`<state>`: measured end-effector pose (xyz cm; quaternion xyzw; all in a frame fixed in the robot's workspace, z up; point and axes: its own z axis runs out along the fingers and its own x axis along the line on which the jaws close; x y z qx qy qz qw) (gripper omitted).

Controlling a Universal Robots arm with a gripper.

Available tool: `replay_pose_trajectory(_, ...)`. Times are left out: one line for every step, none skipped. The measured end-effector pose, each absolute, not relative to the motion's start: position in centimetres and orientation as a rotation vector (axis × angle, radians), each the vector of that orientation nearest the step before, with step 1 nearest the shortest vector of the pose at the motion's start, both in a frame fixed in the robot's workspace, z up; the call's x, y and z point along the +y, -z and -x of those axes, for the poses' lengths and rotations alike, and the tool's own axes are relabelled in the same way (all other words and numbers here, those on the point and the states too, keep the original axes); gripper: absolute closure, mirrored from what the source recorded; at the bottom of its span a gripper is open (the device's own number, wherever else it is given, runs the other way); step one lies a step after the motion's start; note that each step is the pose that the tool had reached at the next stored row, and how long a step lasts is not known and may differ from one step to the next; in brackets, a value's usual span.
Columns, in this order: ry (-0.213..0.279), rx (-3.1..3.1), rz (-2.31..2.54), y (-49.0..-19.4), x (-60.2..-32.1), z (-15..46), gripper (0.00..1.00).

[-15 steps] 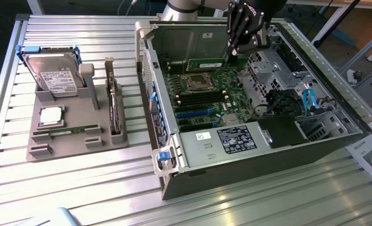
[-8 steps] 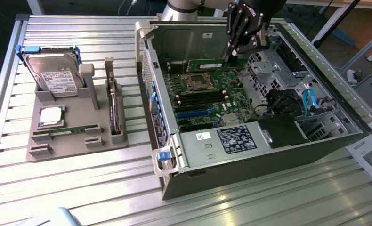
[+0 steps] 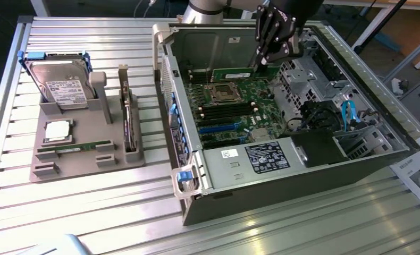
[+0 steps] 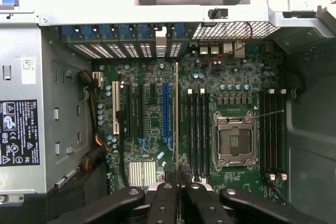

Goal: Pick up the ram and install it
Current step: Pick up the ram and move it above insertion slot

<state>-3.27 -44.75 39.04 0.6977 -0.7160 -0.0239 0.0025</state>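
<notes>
Tabletop (image 3: 89,212): slatted metal, carrying an open computer case (image 3: 302,186) and a grey parts tray (image 3: 118,159).
Held part: the ram (image 3: 231,71), pinched near one end by the jaws, above the motherboard (image 3: 231,109).
Handling: probably light, stiff and fragile; best gripped on its flat faces, never bent.
Exterior view: the stick's broad side.
Wrist view: the ram (image 4: 177,114) edge-on, just beside the memory slots (image 4: 197,129).
</notes>
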Motion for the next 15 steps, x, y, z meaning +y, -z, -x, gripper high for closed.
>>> replay_pose_trajectory(0.075,-2.246,-2.189,-39.00,-44.74,3.27,0.88)
replay_pose_trajectory(0.075,-2.247,-2.190,-38.98,-44.74,3.27,0.88)
replay_pose_trajectory(0.074,-2.247,-2.190,-38.95,-44.74,3.27,0.88)
replay_pose_trajectory(0.074,-2.248,-2.191,-38.93,-44.73,3.27,0.88)
replay_pose_trajectory(0.074,-2.249,-2.192,-38.89,-44.73,3.27,0.88)
replay_pose_trajectory(0.075,-2.250,-2.193,-38.85,-44.73,3.27,0.88)
replay_pose_trajectory(0.075,-2.251,-2.194,-38.79,-44.72,3.27,0.88)
replay_pose_trajectory(0.074,-2.251,-2.194,-38.79,-44.72,3.27,0.88)
replay_pose_trajectory(0.074,-2.251,-2.194,-38.79,-44.72,3.27,0.88)
replay_pose_trajectory(0.074,-2.251,-2.194,-38.79,-44.72,3.27,0.88)
replay_pose_trajectory(0.074,-2.251,-2.194,-38.79,-44.72,3.27,0.88)
replay_pose_trajectory(0.074,-2.251,-2.194,-38.79,-44.72,3.27,0.88)
replay_pose_trajectory(0.074,-2.251,-2.194,-38.79,-44.72,3.27,0.88)
replay_pose_trajectory(0.075,-2.251,-2.194,-38.76,-44.72,3.27,0.88)
replay_pose_trajectory(0.075,-2.251,-2.195,-38.73,-44.71,3.27,0.88)
